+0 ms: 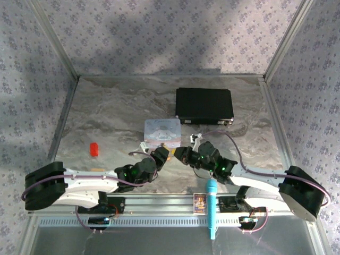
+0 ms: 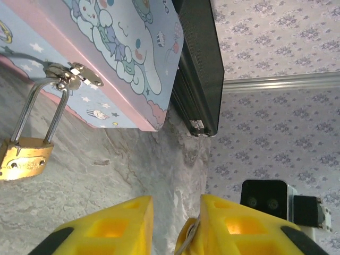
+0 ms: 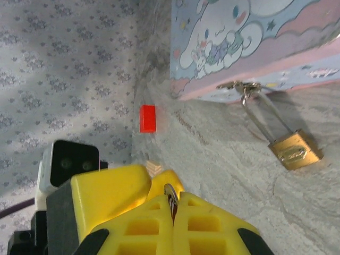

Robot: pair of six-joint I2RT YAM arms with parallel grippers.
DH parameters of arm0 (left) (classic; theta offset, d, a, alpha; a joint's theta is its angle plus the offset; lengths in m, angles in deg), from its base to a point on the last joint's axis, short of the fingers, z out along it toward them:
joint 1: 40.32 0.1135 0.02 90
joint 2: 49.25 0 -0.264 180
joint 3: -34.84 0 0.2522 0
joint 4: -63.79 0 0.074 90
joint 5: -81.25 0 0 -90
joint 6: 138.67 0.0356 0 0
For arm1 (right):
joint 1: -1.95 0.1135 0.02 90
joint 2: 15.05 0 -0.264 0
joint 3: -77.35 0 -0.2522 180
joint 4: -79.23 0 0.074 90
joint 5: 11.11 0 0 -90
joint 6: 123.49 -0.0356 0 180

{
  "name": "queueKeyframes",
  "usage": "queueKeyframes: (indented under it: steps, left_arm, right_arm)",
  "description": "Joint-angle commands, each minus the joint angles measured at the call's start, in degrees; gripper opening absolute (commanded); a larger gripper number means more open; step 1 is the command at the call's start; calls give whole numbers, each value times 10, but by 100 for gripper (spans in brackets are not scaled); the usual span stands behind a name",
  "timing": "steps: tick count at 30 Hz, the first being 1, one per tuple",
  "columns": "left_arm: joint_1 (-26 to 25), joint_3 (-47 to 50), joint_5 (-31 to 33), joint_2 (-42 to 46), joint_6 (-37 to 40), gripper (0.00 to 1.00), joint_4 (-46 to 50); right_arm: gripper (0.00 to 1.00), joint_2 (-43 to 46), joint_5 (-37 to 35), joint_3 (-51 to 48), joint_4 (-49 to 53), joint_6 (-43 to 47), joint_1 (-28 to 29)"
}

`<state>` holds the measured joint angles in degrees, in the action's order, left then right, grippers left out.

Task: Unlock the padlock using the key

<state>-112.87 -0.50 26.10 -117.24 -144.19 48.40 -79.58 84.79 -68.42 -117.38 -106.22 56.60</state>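
Right gripper (image 3: 172, 206) jaws pinch the key (image 3: 170, 193); left gripper (image 2: 175, 207) jaws stand narrowly apart. Padlock (image 3: 295, 151) hangs shut from the tin (image 3: 239, 42), ahead-right of right jaws; inserting and turning remain

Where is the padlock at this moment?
The padlock hangs from the hasp of the cartoon tin, its body on the marble table, at the left wrist view's left edge.
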Motion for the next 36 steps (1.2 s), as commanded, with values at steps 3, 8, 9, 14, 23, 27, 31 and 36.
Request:
queueKeyframes:
  steps: [3,8,9,14,23,27,31,36]
  left_arm:
    - [-5,0,30,19,3,22,4]
    - [-5,7,30,26,-8,22,12]
    - [-5,7,29,26,-9,22,11]
    - [-5,10,27,17,-12,21,-3]
    - [-6,7,43,35,-62,37,92]
    - [-5,9,36,24,-67,38,59]
    - [-6,-3,25,10,-65,36,53]
    - [-7,5,33,12,-67,25,40]
  right_arm:
    - [0,0,-35,-9,-15,-14,25]
    - [0,-16,-35,-6,-34,-18,30]
    - [0,-23,-33,-3,-38,-18,31]
    - [0,-54,-32,2,-74,-30,35]
    - [0,-42,-50,-10,-78,-40,32]
    - [0,-44,-49,-2,-75,-38,36]
    - [0,-58,-50,3,-87,-40,40]
    - [0,-88,-33,11,-105,-48,45]
